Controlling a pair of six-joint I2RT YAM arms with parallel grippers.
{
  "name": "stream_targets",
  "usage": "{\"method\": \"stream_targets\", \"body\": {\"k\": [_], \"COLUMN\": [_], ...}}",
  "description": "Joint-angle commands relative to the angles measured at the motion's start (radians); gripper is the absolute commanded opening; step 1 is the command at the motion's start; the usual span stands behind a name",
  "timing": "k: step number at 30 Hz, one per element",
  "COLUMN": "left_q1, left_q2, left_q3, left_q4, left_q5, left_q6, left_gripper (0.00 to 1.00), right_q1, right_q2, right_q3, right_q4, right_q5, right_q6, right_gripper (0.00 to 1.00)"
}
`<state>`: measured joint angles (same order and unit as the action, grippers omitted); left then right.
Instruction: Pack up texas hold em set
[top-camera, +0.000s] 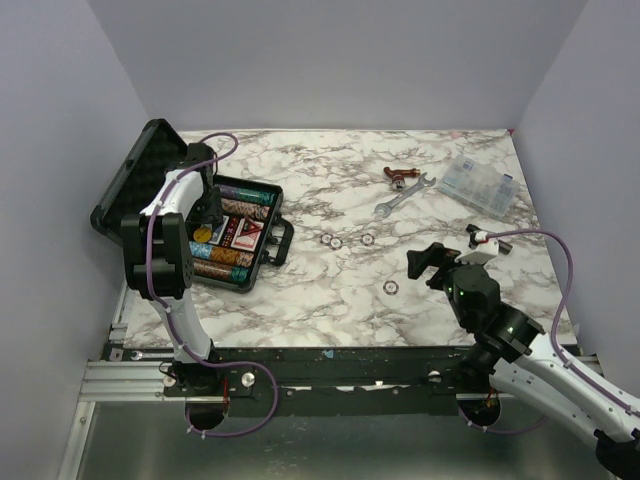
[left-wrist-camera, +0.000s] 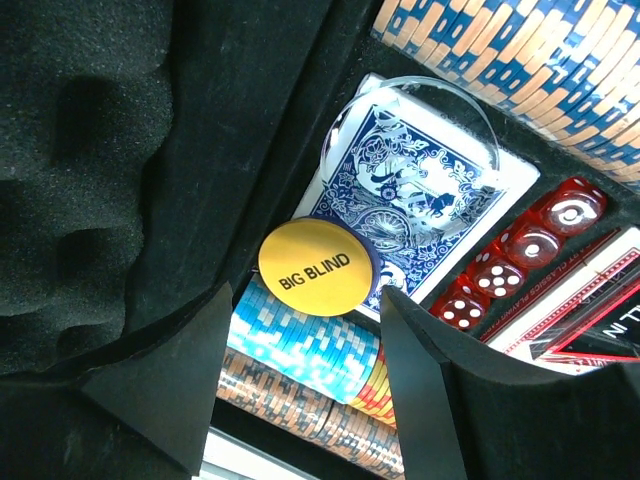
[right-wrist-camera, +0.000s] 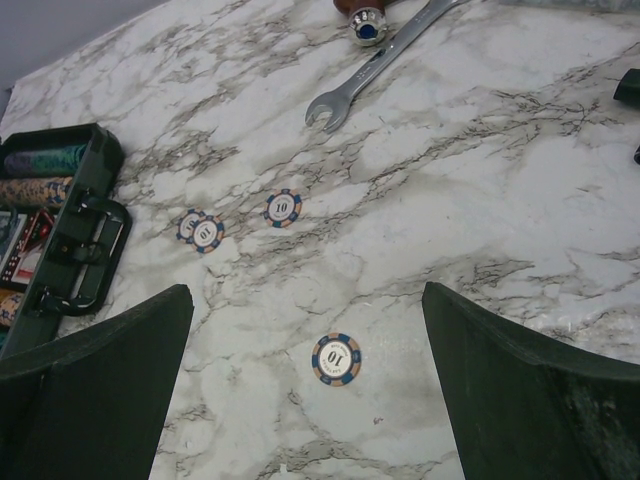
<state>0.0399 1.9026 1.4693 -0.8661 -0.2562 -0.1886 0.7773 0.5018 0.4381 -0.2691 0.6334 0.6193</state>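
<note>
Case: black hard briefcase (top-camera: 135, 185) lies open on the left of the marble bench (right-wrist-camera: 480, 180), foam-lined lid raised.
Left arm: left gripper (left-wrist-camera: 305, 291) is inside the case with its jaws apart. A round yellow "BIG BLIND" disc (left-wrist-camera: 315, 268) rests at the edge of the blue card deck (left-wrist-camera: 420, 190).
Right arm: right gripper (right-wrist-camera: 305, 290), jaws spread wide, is above a loose blue-and-orange poker chip (right-wrist-camera: 336, 359). Three more chips lie nearer the case.

Two arms, the left arm (top-camera: 170, 255) and the right arm (top-camera: 520, 345), have white shells and black joint housings. A purple cable (top-camera: 562, 250) loops behind each claw. The left claw (left-wrist-camera: 305, 298) and the right claw (right-wrist-camera: 307, 300) each carry two broad, matte black, wedge-shaped fingers.
</note>
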Motion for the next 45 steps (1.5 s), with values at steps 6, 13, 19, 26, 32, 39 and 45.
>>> {"method": "stream_targets", "body": {"k": [6, 13, 19, 26, 32, 39, 45], "left_q1": [-0.034, -0.161, -0.336, -0.514, -0.633, -0.71, -0.717], "left_q2": [-0.138, -0.231, -0.255, -0.165, -0.097, 0.025, 0.148], "left_q3": [0.033, 0.014, -0.016, 0.025, 0.042, 0.134, 0.292], "left_q4": [0.018, 0.073, 0.14, 0.148, 0.145, 0.113, 0.011], "left_q5": [0.178, 0.375, 0.507, 0.508, 0.417, 0.344, 0.317], "left_q6": [0.003, -0.008, -0.04, -0.062, -0.045, -0.002, -0.022], "left_gripper": [0.67, 0.68, 0.67, 0.65, 0.65, 0.66, 0.66], "right_q1": [-0.001, -0.001, -0.001, -0.001, -0.001, -0.001, -0.001], "right_q2": [0.036, 0.115, 0.234, 0.255, 0.191, 0.149, 0.089], "right_q3": [0.012, 0.025, 0.063, 0.092, 0.07, 0.064, 0.037], "right_q4": [0.03, 0.033, 0.014, -0.028, -0.022, -0.019, -0.005], "right_q5": [-0.013, -0.033, -0.019, -0.009, -0.014, -0.01, -0.008], "right_q6": [-0.007, -0.001, 0.02, 0.05, 0.053, 0.031, 0.026], "right_gripper": [1.0, 1.0, 1.0, 1.0, 1.0, 1.0, 1.0]}}
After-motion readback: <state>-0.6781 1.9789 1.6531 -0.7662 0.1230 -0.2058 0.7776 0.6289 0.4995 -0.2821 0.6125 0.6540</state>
